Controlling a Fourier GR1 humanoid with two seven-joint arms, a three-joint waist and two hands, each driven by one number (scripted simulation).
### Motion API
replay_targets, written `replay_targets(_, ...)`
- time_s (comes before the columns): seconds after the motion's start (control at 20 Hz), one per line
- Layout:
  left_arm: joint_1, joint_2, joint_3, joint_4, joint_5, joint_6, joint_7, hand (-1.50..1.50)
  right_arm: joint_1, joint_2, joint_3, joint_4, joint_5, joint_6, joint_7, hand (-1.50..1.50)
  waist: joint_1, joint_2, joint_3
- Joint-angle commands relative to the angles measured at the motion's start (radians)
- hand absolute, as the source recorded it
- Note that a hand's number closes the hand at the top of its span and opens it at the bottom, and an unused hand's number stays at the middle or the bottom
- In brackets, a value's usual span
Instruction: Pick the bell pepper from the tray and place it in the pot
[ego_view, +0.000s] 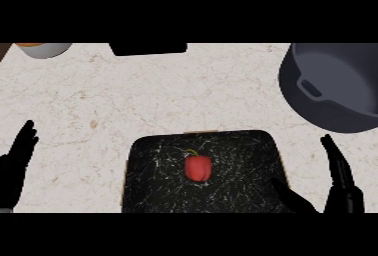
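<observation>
Red bell pepper sits mid-tray, stem twd the far side. Pot far right, well apart. L hand at left edge, fingers straight, released. R hand beside tray's right edge, also released.

Pale marble counter with black tray, grey pot, bowl

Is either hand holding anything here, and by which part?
Nothing is held. The left hand and right hand are open; the bell pepper lies untouched on the tray.
</observation>
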Motion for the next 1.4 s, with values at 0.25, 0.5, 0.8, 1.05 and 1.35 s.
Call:
replay_targets(0.25,-0.04,0.013,-0.016,-0.034,-0.007,-0.026,0.039,0.0,0.123,0.145,0.134,-0.193,0.43,0.322,0.382,-1.5,0.057,0.018,0.0)
replay_targets(0.5,-0.042,-0.014,-0.056,-0.047,-0.034,-0.018,0.03,0.0,0.059,0.221,0.2,-0.198,0.518,0.653,0.614,-1.5,0.098,0.025,0.0)
replay_targets(0.8,-0.078,-0.01,-0.044,-0.011,-0.024,-0.05,0.019,0.0,-0.086,0.405,0.291,-0.204,0.505,1.025,0.901,-1.5,0.113,0.027,0.003)
replay_targets(1.05,-0.115,-0.037,-0.062,0.005,-0.05,-0.027,0.051,0.0,-0.242,0.409,0.315,-0.159,0.373,1.102,1.089,-1.5,0.108,0.026,0.007)
replay_targets(1.35,-0.141,-0.038,-0.043,0.037,-0.044,-0.044,0.038,0.0,-0.371,0.41,0.281,-0.017,0.285,1.096,1.152,-1.5,0.109,0.027,0.007)
